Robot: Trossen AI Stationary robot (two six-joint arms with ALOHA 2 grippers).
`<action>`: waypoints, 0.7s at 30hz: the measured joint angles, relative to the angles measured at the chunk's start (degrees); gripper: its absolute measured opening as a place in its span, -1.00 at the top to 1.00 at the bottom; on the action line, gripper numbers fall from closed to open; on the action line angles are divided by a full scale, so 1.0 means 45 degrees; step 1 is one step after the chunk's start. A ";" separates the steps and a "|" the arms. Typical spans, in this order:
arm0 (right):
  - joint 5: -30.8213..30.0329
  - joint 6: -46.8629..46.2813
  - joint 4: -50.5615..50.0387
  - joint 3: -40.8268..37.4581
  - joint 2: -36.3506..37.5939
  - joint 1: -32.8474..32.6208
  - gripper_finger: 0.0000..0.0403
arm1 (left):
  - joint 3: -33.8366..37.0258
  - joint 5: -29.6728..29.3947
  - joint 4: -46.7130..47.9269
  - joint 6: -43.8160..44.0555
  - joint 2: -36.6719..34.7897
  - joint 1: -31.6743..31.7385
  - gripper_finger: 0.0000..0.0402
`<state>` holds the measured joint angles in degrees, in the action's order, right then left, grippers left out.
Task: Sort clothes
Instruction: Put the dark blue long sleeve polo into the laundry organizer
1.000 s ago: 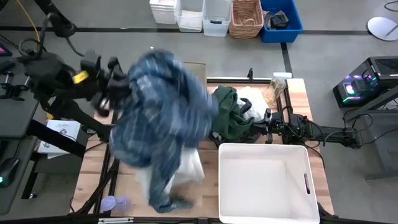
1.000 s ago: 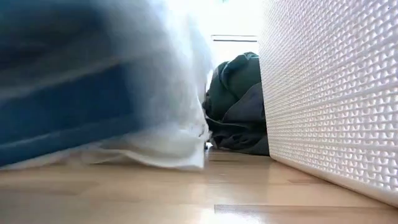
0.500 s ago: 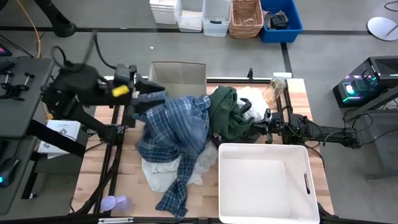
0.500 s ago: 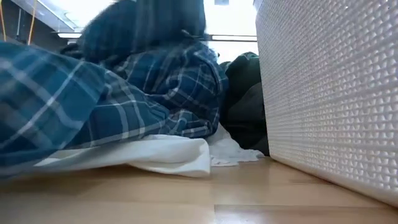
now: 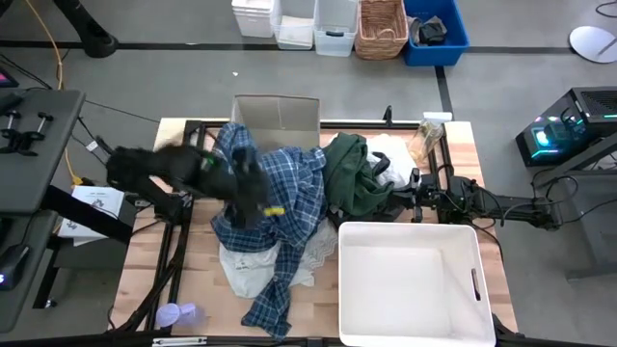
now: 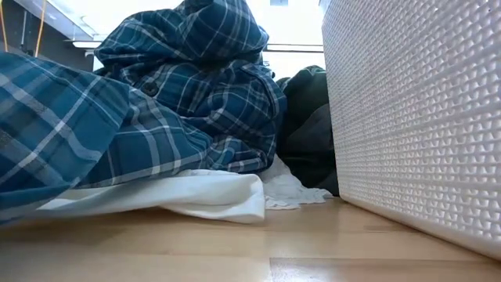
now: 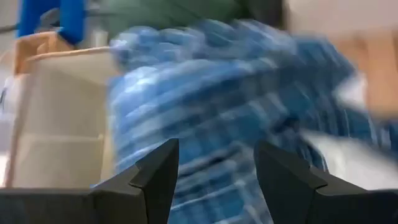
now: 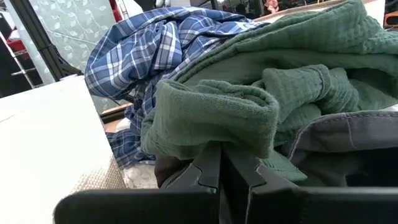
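The blue-and-white plaid shirt lies heaped on white pieces at the table's middle; it also shows in the low view. The dark green garment lies right of it, over a black-grey garment. My left gripper is open and empty just above the shirt. My right gripper is shut at the green garment's right side. My right gripper's shut fingers reach level, from the table's right, under a rolled fold of the green garment. The fold lies over the fingertips and hides them. I cannot tell whether any cloth is between them. The garment rests on the pile.
A white bin stands at the near right; its wall fills the low view's right. A cardboard box stands at the far edge. A small lavender object lies at the near left. More white cloth lies at the far right.
The plaid shirt, held up high by my left gripper a second ago, has fallen onto the white pieces and lies heaped there. My left gripper has let go and has since moved down and toward the table's right, over the shirt.
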<state>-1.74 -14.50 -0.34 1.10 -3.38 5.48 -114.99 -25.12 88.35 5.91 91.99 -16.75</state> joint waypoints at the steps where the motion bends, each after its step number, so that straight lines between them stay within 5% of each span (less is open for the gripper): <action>1: 0.0000 0.0000 0.0009 0.0002 0.0001 0.0001 1.00 | 0.0208 -0.0124 -0.0225 -0.0547 0.0138 -0.0095 0.02; 9: 0.0000 0.0003 -0.0005 0.0005 0.0000 0.0003 1.00 | 0.1518 -0.1931 -0.0013 -0.0863 0.0486 0.0326 0.01; 21: 0.0000 0.0002 -0.0005 0.0002 -0.0005 0.0002 1.00 | 0.2730 -0.0514 -0.1124 -0.0896 0.0528 0.2465 0.01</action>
<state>-1.74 -14.49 -0.36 1.11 -3.40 5.49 -102.70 -27.44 83.29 1.87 94.37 -5.66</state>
